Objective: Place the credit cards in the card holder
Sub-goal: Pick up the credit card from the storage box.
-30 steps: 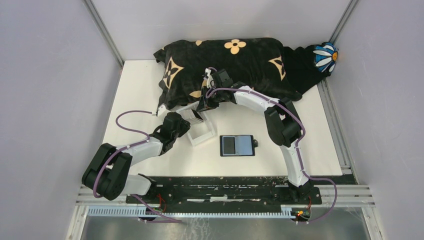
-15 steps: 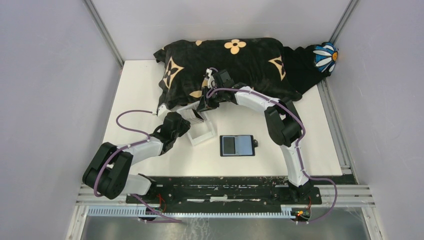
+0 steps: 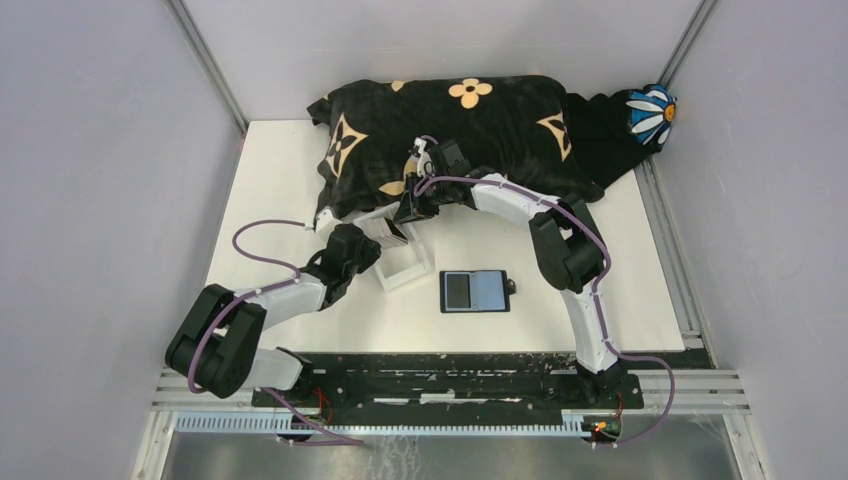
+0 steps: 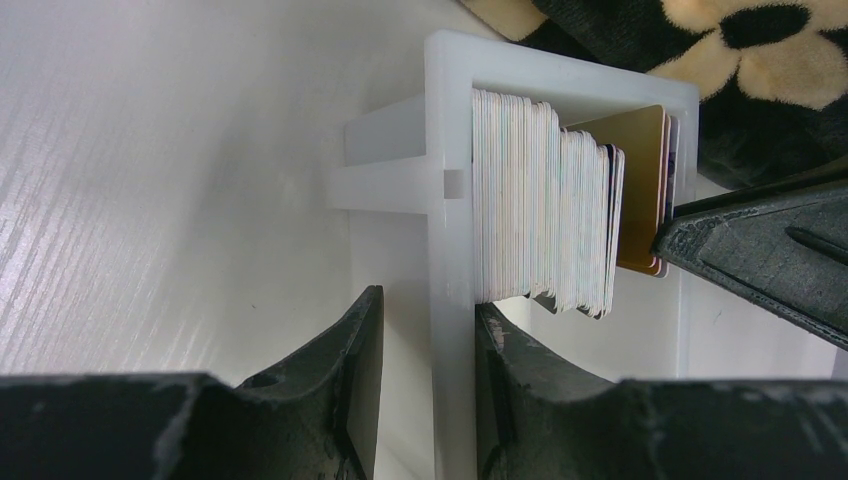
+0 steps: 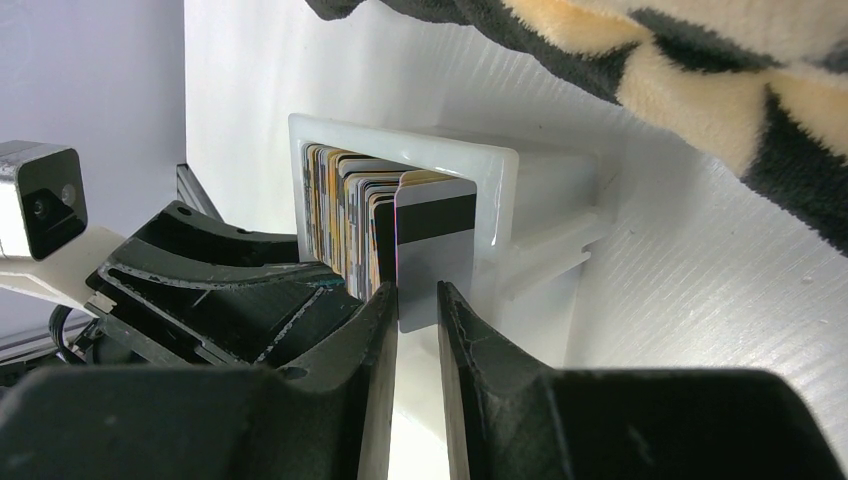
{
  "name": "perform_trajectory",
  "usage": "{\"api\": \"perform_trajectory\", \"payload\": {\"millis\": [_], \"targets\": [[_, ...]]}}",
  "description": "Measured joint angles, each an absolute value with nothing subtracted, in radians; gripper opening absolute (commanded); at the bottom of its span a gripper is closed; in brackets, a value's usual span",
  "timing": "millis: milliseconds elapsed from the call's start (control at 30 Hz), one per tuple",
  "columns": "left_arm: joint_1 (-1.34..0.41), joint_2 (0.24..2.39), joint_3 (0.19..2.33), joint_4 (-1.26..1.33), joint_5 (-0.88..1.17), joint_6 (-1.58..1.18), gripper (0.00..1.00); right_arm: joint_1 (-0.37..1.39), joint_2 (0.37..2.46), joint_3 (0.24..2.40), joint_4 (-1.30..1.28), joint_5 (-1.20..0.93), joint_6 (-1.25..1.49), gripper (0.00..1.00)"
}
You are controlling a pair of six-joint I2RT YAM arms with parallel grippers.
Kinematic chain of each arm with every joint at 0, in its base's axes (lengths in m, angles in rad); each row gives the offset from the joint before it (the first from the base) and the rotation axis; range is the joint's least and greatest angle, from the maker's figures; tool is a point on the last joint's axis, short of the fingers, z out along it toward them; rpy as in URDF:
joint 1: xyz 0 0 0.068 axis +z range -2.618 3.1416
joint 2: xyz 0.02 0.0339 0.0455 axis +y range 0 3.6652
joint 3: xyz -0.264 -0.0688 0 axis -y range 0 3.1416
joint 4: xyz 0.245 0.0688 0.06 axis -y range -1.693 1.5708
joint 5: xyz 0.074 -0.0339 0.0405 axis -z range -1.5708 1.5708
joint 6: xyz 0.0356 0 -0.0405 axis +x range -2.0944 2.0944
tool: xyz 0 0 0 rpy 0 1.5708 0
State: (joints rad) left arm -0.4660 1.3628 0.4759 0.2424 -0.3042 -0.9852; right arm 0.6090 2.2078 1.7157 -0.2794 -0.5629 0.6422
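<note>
Plastic credit cards [image 4: 540, 200] are standing in the clear box [image 4: 445, 120]. The right gripper [image 5: 417, 300] is straddling the silver-grey card [image 5: 435, 265] at the end. The left gripper [image 4: 428, 320] is squeezing the box wall. The card holder [image 3: 475, 290] is lying open, well apart.

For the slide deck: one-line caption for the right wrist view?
Right gripper straddles the magnetic-stripe end card of the stack in the clear box.

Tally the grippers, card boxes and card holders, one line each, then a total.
Grippers: 2 (left, right)
Card box: 1
Card holder: 1
Total: 4
</note>
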Motion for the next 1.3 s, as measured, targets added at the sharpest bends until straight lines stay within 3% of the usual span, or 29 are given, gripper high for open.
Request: {"api": "perform_trajectory", "payload": {"millis": [1300], "targets": [[-0.466, 1.368, 0.482, 0.242, -0.296, -0.982, 0.36, 0.586, 2.168, 1.649, -0.226, -0.577, 0.659, 0.27]]}}
